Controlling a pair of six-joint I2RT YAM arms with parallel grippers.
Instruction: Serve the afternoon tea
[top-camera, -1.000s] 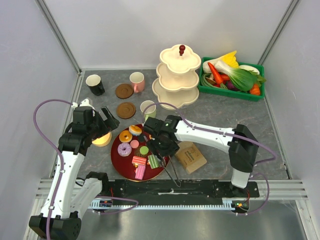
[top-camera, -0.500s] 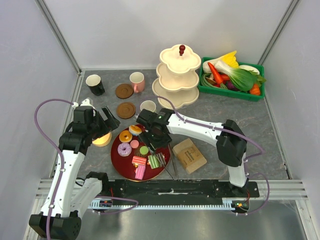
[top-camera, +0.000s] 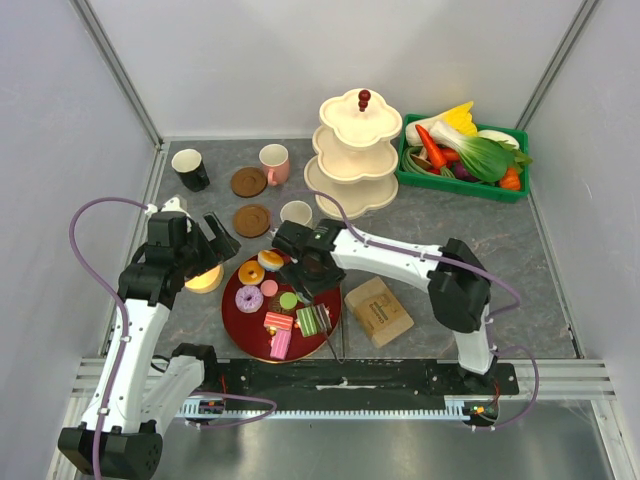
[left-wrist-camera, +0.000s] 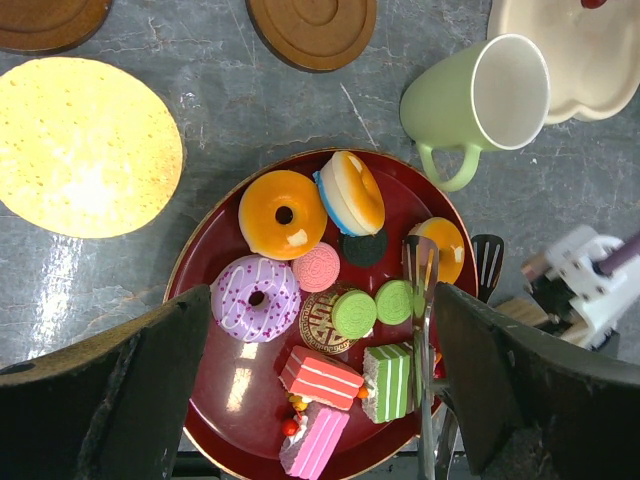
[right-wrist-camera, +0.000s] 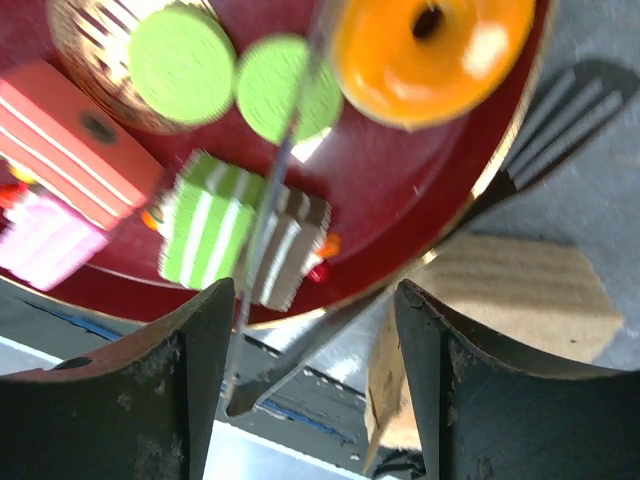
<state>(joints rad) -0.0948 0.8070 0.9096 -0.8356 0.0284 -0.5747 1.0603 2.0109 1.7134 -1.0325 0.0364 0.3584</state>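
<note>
- At the near side of the plate (left-wrist-camera: 405, 195) lies the green cake slice (left-wrist-camera: 385, 380). The tongs (left-wrist-camera: 420, 330) pass just above it, so a low swing could push it over the rim.
- The right end effector (top-camera: 312, 272) is part open around the tongs, above the right part of the plate. One tip is over the orange donut (left-wrist-camera: 447, 245). A dark slotted shape lies outside the rim, on the surface (left-wrist-camera: 300, 110). I cannot tell if it is the second tip or a shadow. If it is the tip, a squeeze would pinch the rim and tilt the plate.
- The donut looks smooth and round, so I think it may slip out of a light squeeze.
- The left end effector (top-camera: 218, 238), left of the plate, is released wide and empty. It is a risk only if both arms go to the plate together.
- Just beyond the plate stands the mug (top-camera: 296, 213), between the plate and the stand (top-camera: 355, 150). An arm carrying a pastry could knock it over.
</note>
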